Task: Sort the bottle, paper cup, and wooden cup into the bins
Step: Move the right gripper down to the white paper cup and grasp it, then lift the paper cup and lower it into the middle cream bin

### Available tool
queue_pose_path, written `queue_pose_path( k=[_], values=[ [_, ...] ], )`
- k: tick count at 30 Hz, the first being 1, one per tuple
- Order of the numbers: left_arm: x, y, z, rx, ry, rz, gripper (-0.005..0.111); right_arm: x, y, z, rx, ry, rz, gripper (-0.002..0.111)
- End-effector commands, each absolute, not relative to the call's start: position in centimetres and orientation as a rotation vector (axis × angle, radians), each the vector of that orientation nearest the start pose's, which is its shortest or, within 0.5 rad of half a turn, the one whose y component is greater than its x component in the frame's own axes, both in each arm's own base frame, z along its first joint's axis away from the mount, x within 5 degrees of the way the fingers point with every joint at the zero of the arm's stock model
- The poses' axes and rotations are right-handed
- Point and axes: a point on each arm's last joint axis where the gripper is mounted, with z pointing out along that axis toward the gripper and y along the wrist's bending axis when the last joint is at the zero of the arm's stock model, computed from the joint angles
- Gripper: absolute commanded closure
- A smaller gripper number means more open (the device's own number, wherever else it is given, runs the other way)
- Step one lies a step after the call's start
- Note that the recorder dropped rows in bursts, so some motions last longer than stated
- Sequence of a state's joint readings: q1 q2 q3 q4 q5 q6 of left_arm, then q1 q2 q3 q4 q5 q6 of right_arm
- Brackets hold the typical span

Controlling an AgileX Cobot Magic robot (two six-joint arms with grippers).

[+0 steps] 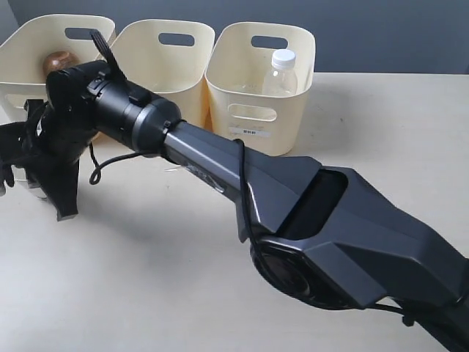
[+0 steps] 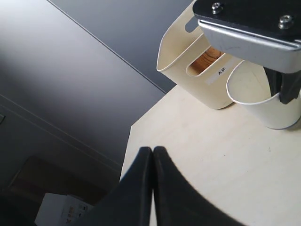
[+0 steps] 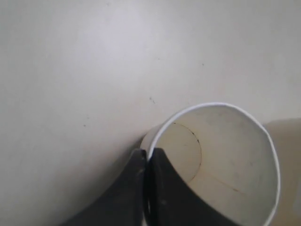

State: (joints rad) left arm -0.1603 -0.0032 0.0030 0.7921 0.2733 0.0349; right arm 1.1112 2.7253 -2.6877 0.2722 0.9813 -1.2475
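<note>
My right gripper [image 3: 148, 151] is shut on the rim of the white paper cup [image 3: 221, 165], one finger inside and one outside. The left wrist view shows this cup [image 2: 263, 99] standing on the table in front of the left bin [image 2: 178, 56]. The wooden cup [image 1: 58, 62] rests inside that left bin [image 1: 22, 51]. The clear bottle [image 1: 282, 73] stands in the right bin [image 1: 253, 110]. Between them is the middle bin [image 1: 157, 70], and nothing shows inside it. My left gripper [image 2: 153, 149] is shut and empty near the table's left edge.
The right arm [image 1: 220, 161] stretches across the light table [image 1: 146, 279] from the lower right to the far left, hiding most of the paper cup in the exterior view. The table edge [image 2: 136, 141] drops off close beside the left gripper.
</note>
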Motion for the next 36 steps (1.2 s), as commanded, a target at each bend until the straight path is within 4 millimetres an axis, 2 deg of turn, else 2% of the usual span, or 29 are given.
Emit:
queue_pose_path(
  k=[1, 4, 8, 12, 14, 16, 19, 23, 26, 31, 36],
  values=[
    [5.6, 0.8, 19.7, 0.662, 1.573, 0.637, 0.107, 24.0, 52.0, 19.6, -2.208, 1.064, 0.261, 0.108],
    [5.6, 0.8, 19.7, 0.662, 1.573, 0.637, 0.107, 23.8, 51.5, 22.1, -2.183, 1.069, 0.271, 0.108],
    [5.6, 0.8, 19.7, 0.662, 1.573, 0.637, 0.107, 23.3, 50.2, 27.2, -2.120, 1.061, 0.267, 0.108],
    [5.6, 0.8, 19.7, 0.662, 1.573, 0.637, 0.107, 23.4, 48.0, 32.8, -2.007, 1.085, 0.209, 0.108],
    [5.6, 0.8, 19.7, 0.662, 1.573, 0.637, 0.107, 24.4, 46.4, 35.3, -1.926, 1.125, 0.257, 0.108],
    [5.6, 0.8, 19.7, 0.662, 1.573, 0.637, 0.107, 26.2, 44.5, 37.0, -1.840, 1.190, 0.334, 0.109],
    [5.6, 0.8, 19.7, 0.662, 1.573, 0.637, 0.107, 29.7, 42.1, 37.8, -1.702, 1.311, 0.404, 0.109],
    [5.6, 0.8, 19.7, 0.662, 1.573, 0.637, 0.107, 35.0, 39.6, 36.1, -1.515, 1.491, 0.410, 0.109],
    [5.6, 0.8, 19.7, 0.662, 1.573, 0.637, 0.107, 38.1, 38.6, 33.0, -1.471, 1.591, 0.423, 0.109],
    [5.6, 0.8, 19.7, 0.662, 1.573, 0.637, 0.107, 41.1, 38.2, 27.3, -1.465, 1.718, 0.416, 0.109],
    [5.6, 0.8, 19.7, 0.662, 1.573, 0.637, 0.107, 42.1, 38.8, 23.0, -1.497, 1.778, 0.407, 0.109]
  ],
)
